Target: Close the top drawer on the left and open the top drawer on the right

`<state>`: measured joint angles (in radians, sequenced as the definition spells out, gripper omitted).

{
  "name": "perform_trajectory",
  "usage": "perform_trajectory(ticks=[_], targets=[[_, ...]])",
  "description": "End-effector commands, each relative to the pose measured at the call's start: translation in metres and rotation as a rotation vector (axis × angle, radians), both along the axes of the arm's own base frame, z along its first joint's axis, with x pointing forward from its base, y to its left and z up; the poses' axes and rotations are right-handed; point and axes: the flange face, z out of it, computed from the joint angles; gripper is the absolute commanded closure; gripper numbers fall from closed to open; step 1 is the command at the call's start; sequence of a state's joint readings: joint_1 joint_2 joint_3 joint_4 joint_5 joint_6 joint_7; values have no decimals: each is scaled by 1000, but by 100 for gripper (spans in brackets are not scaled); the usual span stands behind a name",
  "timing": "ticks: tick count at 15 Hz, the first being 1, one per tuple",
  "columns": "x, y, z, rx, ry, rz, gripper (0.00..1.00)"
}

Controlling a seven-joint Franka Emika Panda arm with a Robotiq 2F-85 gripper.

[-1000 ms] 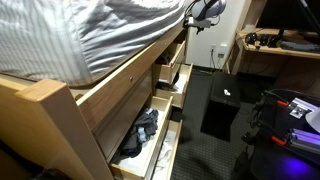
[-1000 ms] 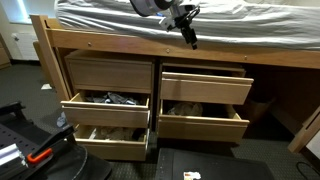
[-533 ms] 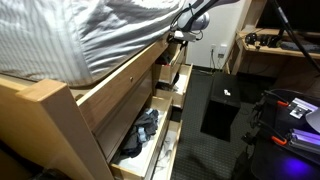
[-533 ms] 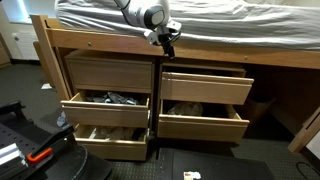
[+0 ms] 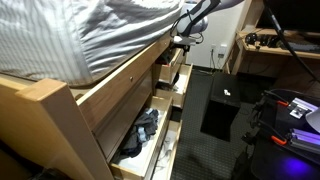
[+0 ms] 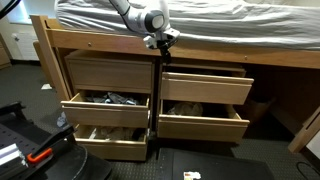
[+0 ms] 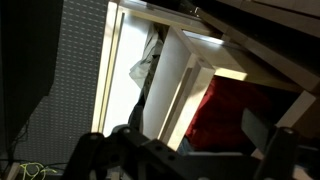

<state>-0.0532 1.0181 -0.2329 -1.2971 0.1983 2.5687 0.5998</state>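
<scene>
The gripper [image 6: 161,46] hung, jaws apart, before boxy pale-wood drawers [image 6: 205,86] under rumpled striped bedding [image 5: 90,35].

My gripper [image 6: 160,44] is matt black. The drawers [image 6: 200,87] and bed frame [image 6: 100,47] are pale, smooth, matt wood. The bedding [image 5: 90,35] is striped cloth, and the floor [image 5: 200,160] is dark and textured.

I see striped bedding [image 5: 80,35] lying over the wooden bed frame [image 6: 100,40]. Dark clothes [image 6: 112,98] are heaped in an open middle drawer [image 6: 105,112]. A black box [image 5: 222,105] lies on the floor beside the bed, and a cluttered surface [image 5: 285,50] stands near the far wall.
</scene>
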Motion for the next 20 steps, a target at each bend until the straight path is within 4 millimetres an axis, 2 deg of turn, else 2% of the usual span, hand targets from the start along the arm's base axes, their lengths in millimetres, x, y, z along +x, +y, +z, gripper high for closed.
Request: perform_trajectory(ticks=[1,4,5,6,9,10,12,13,15,16,18,19,20], targets=[[1,-1,1,0,-2,0,0],[2,-3,5,0,-8,-1,0],[5,0,-3,7,-15,-23,0],[-1,-25,-15,21,-51,-69,0],[-3,-46,-46,87,-118,-161,0],[-6,-30,-29,49,-65,-119,0],[-10,-45,-49,62,-86,-150,0],[-10,-49,-52,64,-90,-155,0],[-7,-47,-50,68,-98,-154,0],[-5,-40,-48,137,-42,-35,0],[-8,-51,-59,184,-9,37,0],[-7,-37,-57,126,-32,-31,0],[-9,-40,-59,146,-16,-2,0]])
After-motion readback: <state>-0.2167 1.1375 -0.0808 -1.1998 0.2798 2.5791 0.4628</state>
